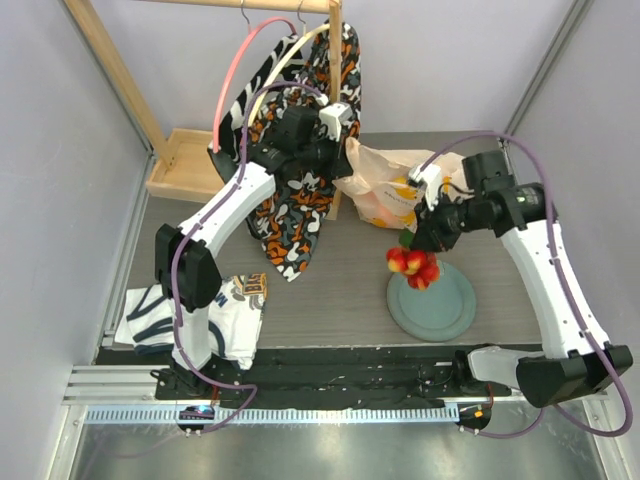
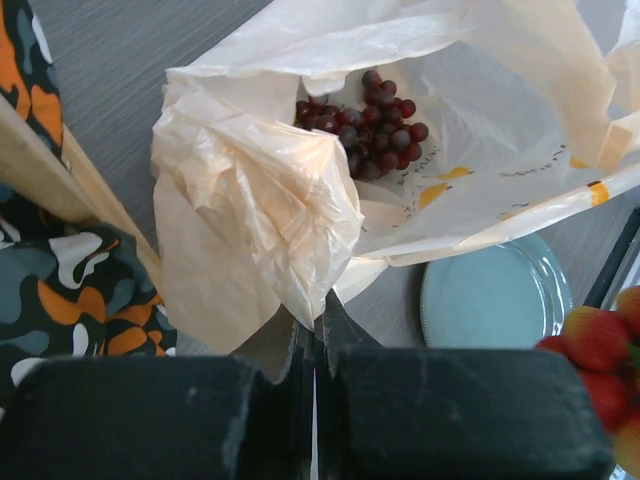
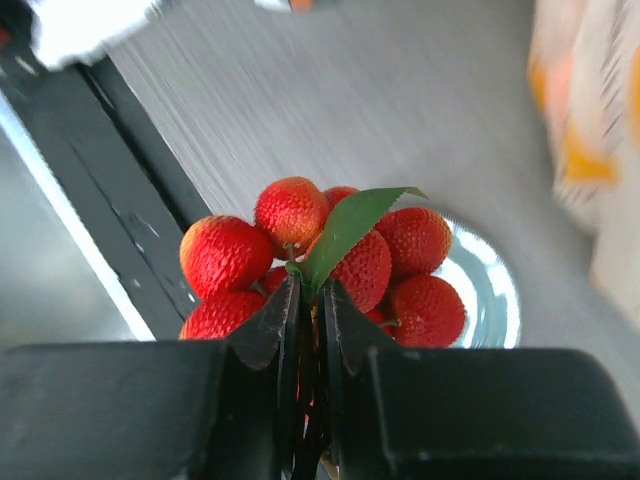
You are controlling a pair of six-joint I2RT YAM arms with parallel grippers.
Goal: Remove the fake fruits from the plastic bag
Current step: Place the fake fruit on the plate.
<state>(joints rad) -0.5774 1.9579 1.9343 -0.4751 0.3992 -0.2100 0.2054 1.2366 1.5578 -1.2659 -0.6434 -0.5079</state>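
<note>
The crinkly beige plastic bag (image 1: 395, 185) (image 2: 300, 190) lies at the back of the table with its mouth held open. My left gripper (image 1: 340, 150) (image 2: 320, 305) is shut on a bunched fold of its rim. Inside the bag lies a dark purple grape bunch (image 2: 365, 125). My right gripper (image 1: 420, 240) (image 3: 312, 290) is shut on the leafy stem of a red berry cluster (image 1: 413, 266) (image 3: 330, 260), which hangs well above the grey-green plate (image 1: 445, 305) (image 2: 495, 300) (image 3: 490, 290). Orange and yellow shapes are printed on the bag's side in the top view.
An orange-black-white patterned cloth (image 1: 300, 215) (image 2: 60, 280) hangs from a wooden rack (image 1: 335, 100) behind the left arm. A folded white and navy garment (image 1: 190, 315) lies at the near left. A black rail (image 1: 350, 365) runs along the near edge.
</note>
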